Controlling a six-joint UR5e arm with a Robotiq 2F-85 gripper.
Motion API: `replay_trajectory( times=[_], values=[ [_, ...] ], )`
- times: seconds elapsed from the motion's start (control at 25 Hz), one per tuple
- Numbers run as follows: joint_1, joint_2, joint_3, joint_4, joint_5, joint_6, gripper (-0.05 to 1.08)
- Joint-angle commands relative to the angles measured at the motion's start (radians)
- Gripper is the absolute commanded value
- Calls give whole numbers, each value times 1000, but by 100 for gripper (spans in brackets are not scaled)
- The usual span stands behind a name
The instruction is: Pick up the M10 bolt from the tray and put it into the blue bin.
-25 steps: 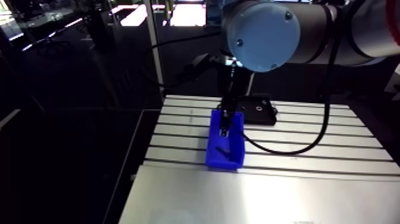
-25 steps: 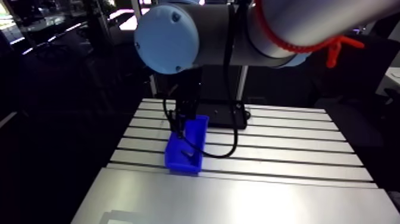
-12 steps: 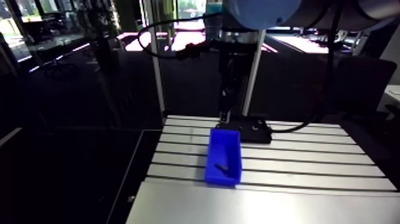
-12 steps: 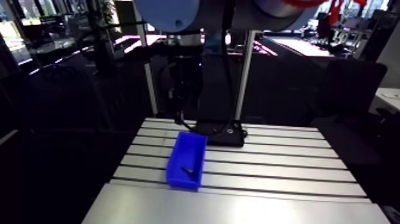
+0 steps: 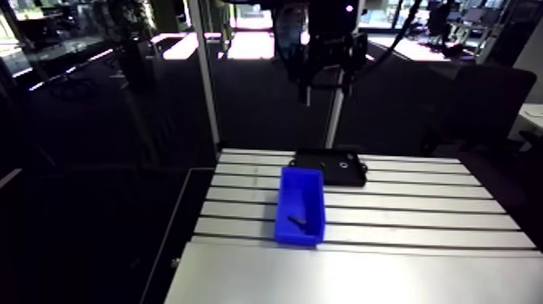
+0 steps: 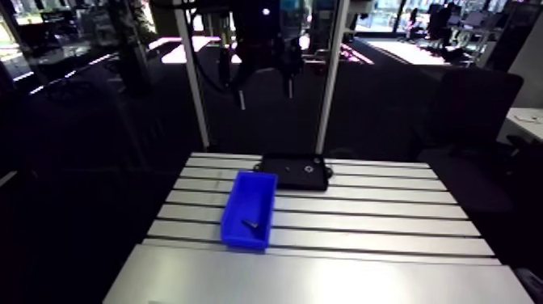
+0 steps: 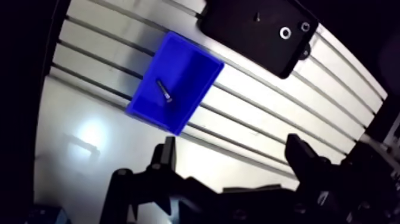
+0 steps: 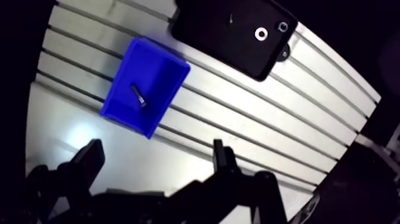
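The blue bin [image 7: 186, 70] stands on the slotted table, and a small dark bolt [image 7: 165, 90] lies loose on its floor. Just beyond the bin's far end lies the black tray [image 7: 238, 24], holding a small ring [image 7: 285, 32] and a couple of tiny parts. My gripper [image 7: 233, 161] hangs high above the table, open, with nothing between its fingers. The arm view has it up near the post, well above the bin [image 5: 303, 190] and the bolt [image 5: 297, 219].
A smooth metal plate [image 5: 347, 275] covers the near part of the table in front of the bin. A vertical post [image 5: 335, 109] rises behind the tray [image 5: 330, 166]. The slotted aluminium top [image 5: 428, 210] stretches to the right of the bin.
My gripper has risen from just over the blue bin to high above the table. The bolt stays lying in the bin. The arm camera has shifted with the lift.
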Motion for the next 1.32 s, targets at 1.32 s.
replay_trajectory(
  times=[1.32],
  values=[
    [-77, 45, -293, 254, 37, 355, 2]
  ],
)
